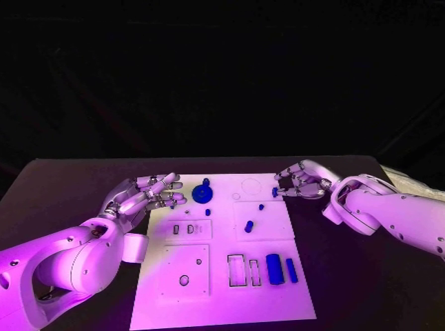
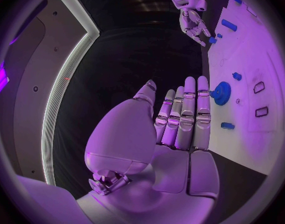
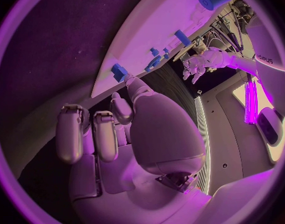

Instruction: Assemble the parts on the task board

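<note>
From the head view you see the white task board (image 1: 222, 276) lying in the middle of the black desk (image 1: 74, 179). Your left hand (image 1: 143, 196) sits at the board's left edge, fingers straight and a little apart, holding nothing. A round blue part (image 1: 202, 191) lies just beside its fingertips. Your right hand (image 1: 302, 183) is at the board's far right corner, fingers curled down, with a small blue part (image 1: 275, 192) at their tips; you cannot tell if it is held. Two long blue parts (image 1: 273, 268) lie near the board's near right side.

In the left wrist view, the left hand (image 2: 180, 124) is flat and empty, with the round blue part (image 2: 221, 92) just past it.

In the right wrist view, the right hand (image 3: 111, 134) reaches toward a small blue part (image 3: 119, 72) at the board's edge (image 3: 136, 50), near the fingers.
</note>
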You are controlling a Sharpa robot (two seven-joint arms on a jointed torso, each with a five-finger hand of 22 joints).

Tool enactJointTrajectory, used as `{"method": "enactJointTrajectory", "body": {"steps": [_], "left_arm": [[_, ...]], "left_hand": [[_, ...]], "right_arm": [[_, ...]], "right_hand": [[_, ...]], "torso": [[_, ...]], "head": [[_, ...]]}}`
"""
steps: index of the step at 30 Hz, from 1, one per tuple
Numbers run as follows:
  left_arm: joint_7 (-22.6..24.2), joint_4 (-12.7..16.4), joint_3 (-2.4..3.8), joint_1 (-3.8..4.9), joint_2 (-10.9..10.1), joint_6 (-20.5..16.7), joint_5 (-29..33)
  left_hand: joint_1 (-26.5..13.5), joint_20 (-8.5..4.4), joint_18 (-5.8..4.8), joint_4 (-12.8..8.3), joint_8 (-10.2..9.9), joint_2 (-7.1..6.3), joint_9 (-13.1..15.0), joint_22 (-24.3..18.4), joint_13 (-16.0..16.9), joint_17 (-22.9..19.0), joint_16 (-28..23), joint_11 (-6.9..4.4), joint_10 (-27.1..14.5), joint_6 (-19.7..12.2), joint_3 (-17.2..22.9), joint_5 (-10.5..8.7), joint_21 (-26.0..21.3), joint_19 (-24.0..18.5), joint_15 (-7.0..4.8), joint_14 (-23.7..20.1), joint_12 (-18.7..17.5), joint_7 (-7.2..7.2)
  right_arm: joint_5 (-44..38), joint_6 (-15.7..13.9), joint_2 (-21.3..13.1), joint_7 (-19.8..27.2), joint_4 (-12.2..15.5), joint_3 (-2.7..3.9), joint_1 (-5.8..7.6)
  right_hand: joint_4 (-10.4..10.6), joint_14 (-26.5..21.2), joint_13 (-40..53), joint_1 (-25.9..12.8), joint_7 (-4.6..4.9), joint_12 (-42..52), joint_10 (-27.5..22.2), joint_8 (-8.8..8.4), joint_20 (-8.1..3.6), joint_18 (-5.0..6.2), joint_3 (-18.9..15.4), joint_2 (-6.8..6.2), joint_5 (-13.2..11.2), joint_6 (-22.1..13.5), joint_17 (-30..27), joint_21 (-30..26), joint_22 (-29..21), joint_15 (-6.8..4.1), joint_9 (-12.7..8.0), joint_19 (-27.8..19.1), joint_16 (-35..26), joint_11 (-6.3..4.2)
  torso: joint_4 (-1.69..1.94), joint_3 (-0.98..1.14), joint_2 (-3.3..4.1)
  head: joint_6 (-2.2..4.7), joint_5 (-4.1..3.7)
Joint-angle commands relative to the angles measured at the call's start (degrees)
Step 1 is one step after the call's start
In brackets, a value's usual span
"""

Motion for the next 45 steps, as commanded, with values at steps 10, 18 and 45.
{"method": "enactJointTrajectory", "body": {"steps": [10,18,45], "left_arm": [[0.7,-0.2,0.02,-0.01,0.0,1.0,0.0],[0.8,-0.2,0.02,-0.01,0.1,0.6,0.0],[0.9,-0.1,0.02,-0.01,0.0,0.6,0.0]], "left_hand": [[0.4,0.35,0.50,-0.4,-0.3,0.19,0.0,-0.1,-0.1,0.1,-0.3,0.20,-0.2,-0.1,0.1,-0.30,-0.2,0.2,-0.01,-0.3,-0.2,0.23],[0.4,0.36,0.50,-0.5,-0.2,0.22,0.0,-0.1,-0.1,0.1,-0.4,0.19,-0.2,-0.1,0.1,-0.31,-0.3,0.2,-0.01,-0.3,-0.2,0.22],[0.5,0.36,0.51,-0.5,-0.2,0.26,0.0,-0.1,-0.1,0.2,-0.4,0.18,-0.2,-0.1,0.1,-0.30,-0.3,0.2,-0.01,-0.3,-0.2,0.21]], "right_arm": [[-0.4,2.7,0.4,-0.4,-0.3,-0.01,-0.59],[-0.4,2.8,1.0,-0.4,-0.8,-0.01,-0.80],[-0.4,3.1,2.1,-1.3,-1.9,-0.01,-1.27]], "right_hand": [[-0.1,4.7,0.1,-0.3,-0.11,0.0,-0.1,-0.25,0.18,-0.51,-0.3,-0.61,-0.5,-0.4,8.4,0.3,0.0,0.10,0.0,0.1,0.3,0.02],[0.0,4.7,0.4,-0.3,-0.15,0.4,0.2,-0.06,0.21,-0.51,-0.3,-0.23,-0.6,-0.1,8.5,0.3,0.0,0.10,0.1,0.2,0.3,-0.02],[-1.4,4.8,1.5,0.6,-0.94,1.4,1.1,1.72,-0.21,-0.55,1.5,2.17,-2.5,3.9,8.7,0.5,0.3,-0.46,0.6,0.3,0.4,-0.75]], "torso": [[-0.01,-0.04,-0.06],[-0.02,-0.09,-0.04],[-0.02,-0.06,-0.08]], "head": [[-0.24,-0.20],[-0.16,-0.27],[-0.48,-0.35]]}}
